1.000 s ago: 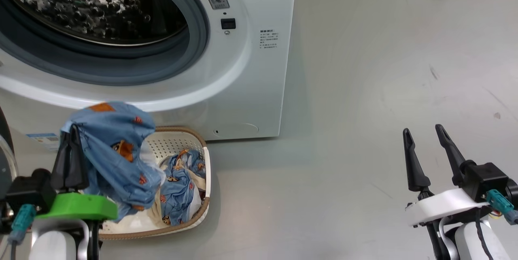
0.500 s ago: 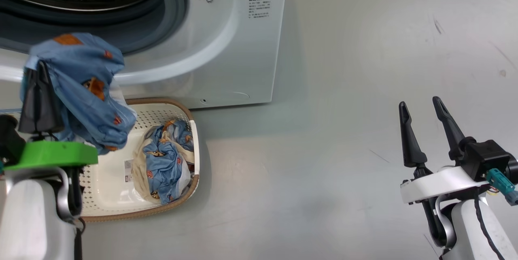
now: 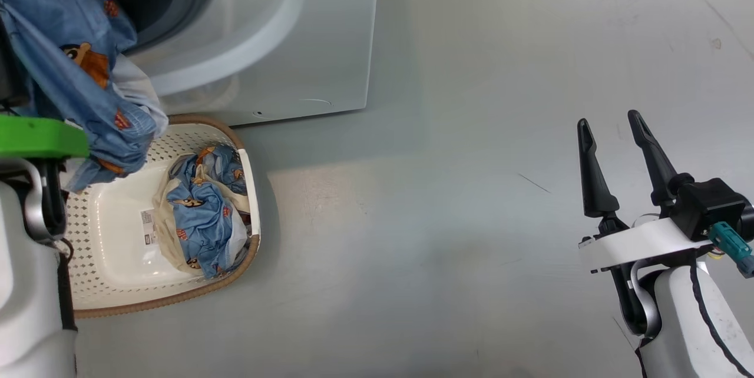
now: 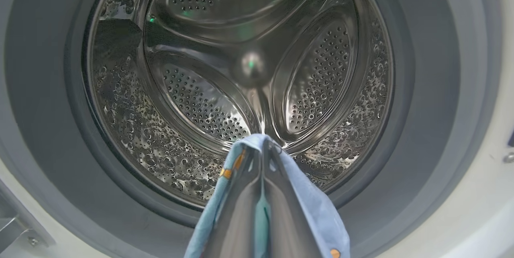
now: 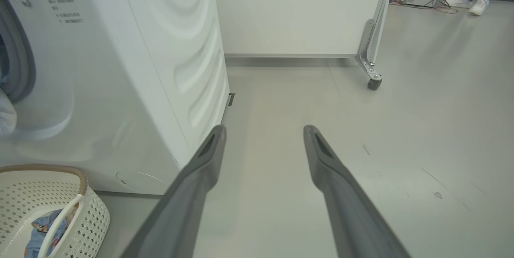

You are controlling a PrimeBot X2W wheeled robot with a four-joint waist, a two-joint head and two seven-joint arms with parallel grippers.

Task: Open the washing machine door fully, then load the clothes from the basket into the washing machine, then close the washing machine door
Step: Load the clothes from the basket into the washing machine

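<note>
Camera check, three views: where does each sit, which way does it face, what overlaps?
Head view: on the head, tilted down at the floor, basket and washing machine front; the left arm's green mount and open right tool show.
Left wrist view: on the left wrist, facing into the drum; the left tool shows, shut on blue cloth.
Right wrist view: on the right wrist, low, facing along the floor past the machine's side; its open tool shows.
Shared: head and right wrist views both hold the basket.

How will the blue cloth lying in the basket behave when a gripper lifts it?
Probably floppy: the similar piece pinched by the left gripper droops in folds. Likely light: a fingertip pinch carries that piece. The cloth in the basket lies crumpled, so it may unfold and trail when lifted.
</note>
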